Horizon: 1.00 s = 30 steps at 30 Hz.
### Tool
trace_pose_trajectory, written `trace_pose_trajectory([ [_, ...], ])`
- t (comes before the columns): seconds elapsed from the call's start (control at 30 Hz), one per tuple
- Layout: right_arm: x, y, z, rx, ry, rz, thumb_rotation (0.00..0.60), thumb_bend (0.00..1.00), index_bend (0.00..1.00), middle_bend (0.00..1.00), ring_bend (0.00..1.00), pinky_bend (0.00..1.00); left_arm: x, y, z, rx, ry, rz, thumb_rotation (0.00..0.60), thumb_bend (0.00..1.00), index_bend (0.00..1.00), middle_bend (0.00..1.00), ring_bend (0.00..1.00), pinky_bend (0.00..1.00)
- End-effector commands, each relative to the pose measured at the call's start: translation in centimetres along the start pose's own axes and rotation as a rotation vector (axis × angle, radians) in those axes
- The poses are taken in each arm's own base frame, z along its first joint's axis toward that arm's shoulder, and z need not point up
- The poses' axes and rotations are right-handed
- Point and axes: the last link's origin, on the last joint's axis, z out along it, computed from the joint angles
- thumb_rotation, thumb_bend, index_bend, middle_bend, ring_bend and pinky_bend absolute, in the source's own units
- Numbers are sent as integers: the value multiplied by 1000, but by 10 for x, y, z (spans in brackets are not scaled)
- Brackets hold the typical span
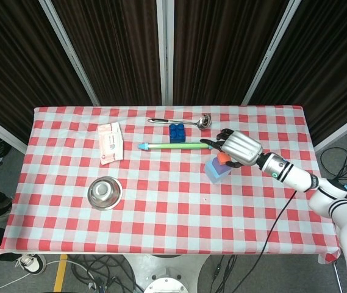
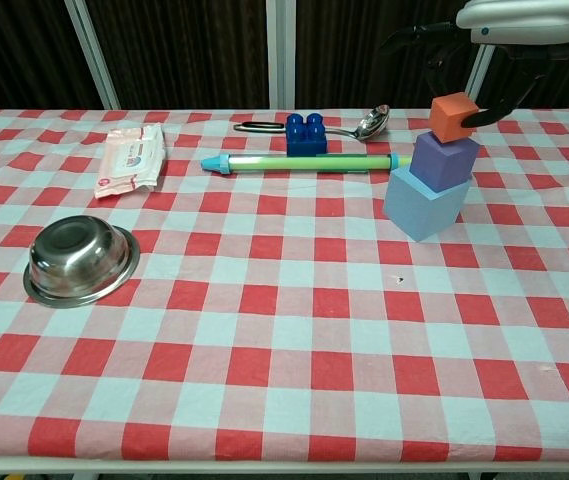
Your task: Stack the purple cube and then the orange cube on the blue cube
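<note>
The light blue cube (image 2: 422,207) stands on the checked cloth at the right, with the purple cube (image 2: 444,160) stacked on it. My right hand (image 2: 509,25) reaches in from the top right and pinches the orange cube (image 2: 452,117) between its fingers (image 2: 492,101). The orange cube hangs tilted right at the purple cube's top; I cannot tell if they touch. In the head view the right hand (image 1: 240,148) covers little of the stack, leaving the orange cube (image 1: 223,159), the purple cube and the blue cube (image 1: 216,170) showing at its left edge. My left hand is out of the chest view but shows at the far left edge of the head view.
A green pen (image 2: 304,161) lies just left of the stack, with a dark blue toy brick (image 2: 305,134) and a metal spoon (image 2: 364,124) behind it. A wipes pack (image 2: 131,158) lies far left. A steel bowl (image 2: 80,260) sits front left.
</note>
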Motion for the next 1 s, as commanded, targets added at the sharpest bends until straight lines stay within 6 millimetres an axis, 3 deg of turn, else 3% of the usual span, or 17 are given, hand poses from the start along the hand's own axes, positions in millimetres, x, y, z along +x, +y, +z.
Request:
trace_pose_trajectory([
  [0.03,-1,-1,2,11,3,3,600,145,0,483,265,253,0,0,0,0,0,1,600,77,218,192,119,277],
  [0.6,-4,8,-7,10,1,8,600,135,0,480,265,262,-1,0,1,4,-4,7,600,76,218,193,119,277],
  [1.0,-8,9,-2,12,-10,17,600,135,0,480,265,265,0,-1,3,12,-2,14,600,78,218,193,119,277],
])
